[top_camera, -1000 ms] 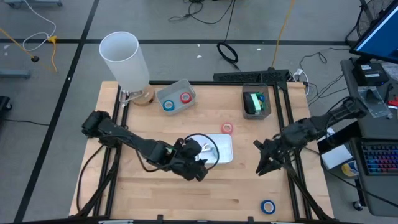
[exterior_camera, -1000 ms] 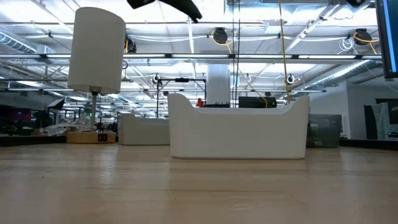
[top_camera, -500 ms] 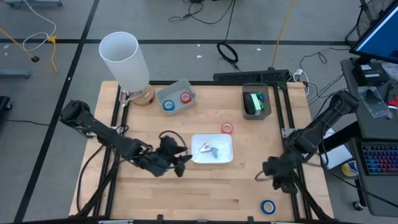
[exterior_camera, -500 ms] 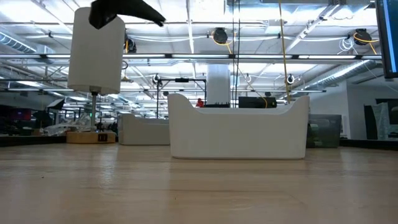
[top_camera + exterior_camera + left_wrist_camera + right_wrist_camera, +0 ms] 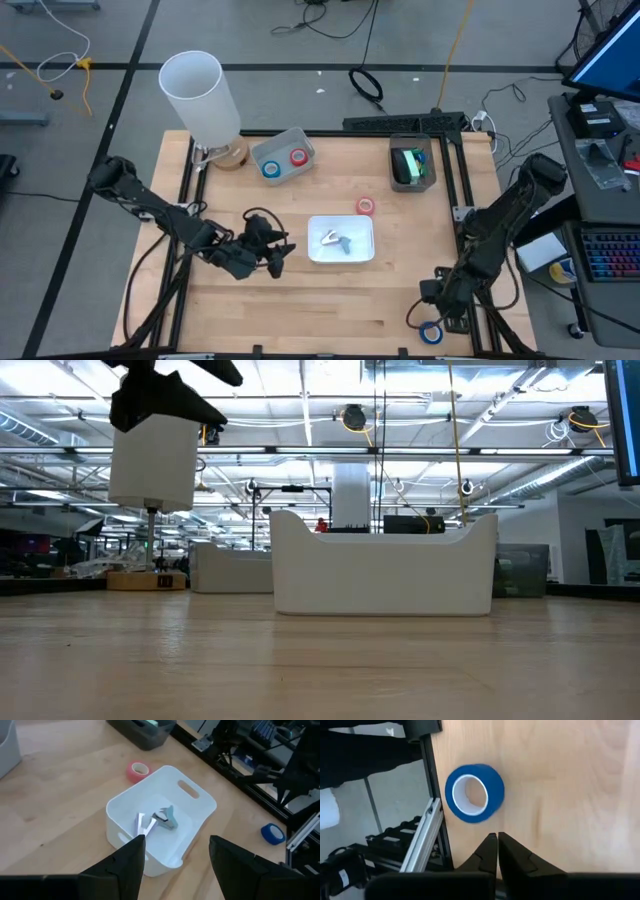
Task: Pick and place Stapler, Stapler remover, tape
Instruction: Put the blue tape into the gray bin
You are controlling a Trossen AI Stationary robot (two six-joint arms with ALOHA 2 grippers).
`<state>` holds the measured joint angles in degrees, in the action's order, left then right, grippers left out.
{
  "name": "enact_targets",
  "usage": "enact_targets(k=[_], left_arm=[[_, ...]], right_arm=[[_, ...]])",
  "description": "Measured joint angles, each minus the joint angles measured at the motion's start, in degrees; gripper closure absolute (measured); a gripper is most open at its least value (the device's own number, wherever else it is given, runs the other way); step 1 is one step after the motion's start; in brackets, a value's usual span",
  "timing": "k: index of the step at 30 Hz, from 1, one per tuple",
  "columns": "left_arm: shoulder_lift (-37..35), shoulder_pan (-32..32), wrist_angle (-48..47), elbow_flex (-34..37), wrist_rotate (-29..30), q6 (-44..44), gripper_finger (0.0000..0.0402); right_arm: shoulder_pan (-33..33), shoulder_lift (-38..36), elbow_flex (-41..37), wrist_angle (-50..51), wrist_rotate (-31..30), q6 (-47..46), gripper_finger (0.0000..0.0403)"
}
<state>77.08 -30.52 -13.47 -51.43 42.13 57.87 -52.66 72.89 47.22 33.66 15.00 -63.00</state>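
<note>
A smooth white plastic bin (image 5: pixel 360 252) with rounded corners and slot handles sits mid-way across the pale wooden table (image 5: pixel 330 300); take it as the landmark. Inside it lie a small grey-metal staple remover (image 5: pixel 166 818) and a white folded piece beside it, touching or nearly so. Just beyond the bin's far right corner a red tape roll (image 5: pixel 366 206), a ring with a pale centre hole, lies flat on the wood. Farther back and to the left of the bin a grey tray (image 5: pixel 284 143) holds one blue and one red ring side by side. Back and to the right of the bin a dark translucent box (image 5: pixel 411 150) holds something green. A tall white cylinder (image 5: pixel 202 97) stands at the far left corner of the table.

The left gripper (image 5: pixel 278 257) hovers just left of the bin, its arm stretched out well above the table, fingers parted and holding nothing. The right gripper (image 5: pixel 445 310) is well to the right and nearer than the bin, arm folded steeply down, fingers pressed together and empty, tips just beside a blue tape roll (image 5: pixel 474 793) lying flat near the table's right rail.
</note>
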Motion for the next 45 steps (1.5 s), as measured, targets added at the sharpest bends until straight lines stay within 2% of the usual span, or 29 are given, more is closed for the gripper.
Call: enact_targets(k=[3,11,21,26,31,35,45], left_arm=[[0.0,0.0,0.0,0.3,-0.7,0.1,0.0183],[0.0,-1.1,-0.1,0.3,-0.8,-0.5,0.0183],[0.0,-3.0,-0.5,0.3,-0.1,-0.4,0.0183],[0.0,-3.0,-0.5,0.3,-0.1,-0.7,0.0183],[0.0,-3.0,-0.7,0.3,-0.1,-0.7,0.0183],[0.0,-3.0,-1.2,0.3,-0.1,-0.7,0.0183],[0.0,-3.0,-1.8,0.3,-0.1,-0.6,0.0183]], right_arm=[[0.1,2.2,0.0,-2.1,-0.1,-1.1,0.0399],[0.6,4.9,0.0,-2.8,-0.3,-1.5,0.0364],[0.6,4.9,0.0,-2.8,-0.5,-3.8,0.0252],[0.4,4.9,0.0,-4.4,-1.1,-2.3,0.0216],[-0.4,4.9,0.0,-7.0,-4.7,-0.6,0.0213],[-1.1,4.9,-0.3,-7.7,-4.8,-0.4,0.022],[-1.7,4.9,-9.2,-20.2,-4.5,-3.6,0.0226]])
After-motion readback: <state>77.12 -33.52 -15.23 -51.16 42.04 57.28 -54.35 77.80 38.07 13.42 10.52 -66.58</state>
